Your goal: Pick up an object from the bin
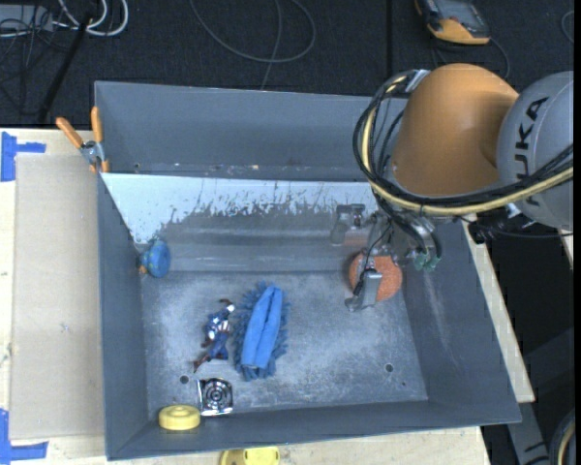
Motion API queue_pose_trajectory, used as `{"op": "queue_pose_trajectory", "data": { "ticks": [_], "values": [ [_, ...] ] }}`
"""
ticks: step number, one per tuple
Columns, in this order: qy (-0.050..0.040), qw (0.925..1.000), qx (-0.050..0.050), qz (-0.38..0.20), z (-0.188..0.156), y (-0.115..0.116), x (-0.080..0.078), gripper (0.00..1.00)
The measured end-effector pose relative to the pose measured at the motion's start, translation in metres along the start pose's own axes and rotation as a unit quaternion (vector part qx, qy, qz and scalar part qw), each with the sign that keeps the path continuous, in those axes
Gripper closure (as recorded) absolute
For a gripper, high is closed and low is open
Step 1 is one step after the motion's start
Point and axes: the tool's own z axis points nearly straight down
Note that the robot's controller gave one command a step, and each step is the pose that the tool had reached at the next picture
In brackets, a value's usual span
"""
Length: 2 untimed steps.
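Bin contents counted: six loose things in the grey metal bin [271,134].

- One blue shaggy cloth [261,330], long and folded, taken as landmark.
- One small blue, red and white toy figure [216,327], touching the cloth's left edge.
- One blue ball-like thing [156,258], up and well left of the cloth, at the foot of the left wall.
- One small square silver piece [215,395], below and left of the cloth.
- One yellow disc [179,417], just beside the silver piece and further left, at the front wall.
- One orange round thing [388,281], up and right of the cloth, well apart from it.

The orange thing is seen as a flat-looking, dull orange disc or ball; its left part is covered by the hand [368,284], which is lowered onto it. Whether the hand is wide, narrow or closed on the thing cannot be told.

Edges: the orange thing lies near the corner where the back and right walls meet the floor. Bare floor is noted between it and the cloth, and from it down to the front wall.
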Motion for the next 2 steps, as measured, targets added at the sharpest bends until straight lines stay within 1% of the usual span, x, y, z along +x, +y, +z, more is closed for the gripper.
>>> {"op": "queue_pose_trajectory", "data": {
  "ticks": [1, 2],
  "values": [
    [-0.0040, 1.0000, 0.000, 0.000, -0.005, 0.000, -0.001, 0.00],
    [-0.0078, 0.9995, 0.001, -0.030, 0.038, 0.029, -0.020, 0.00]
  ]
}}
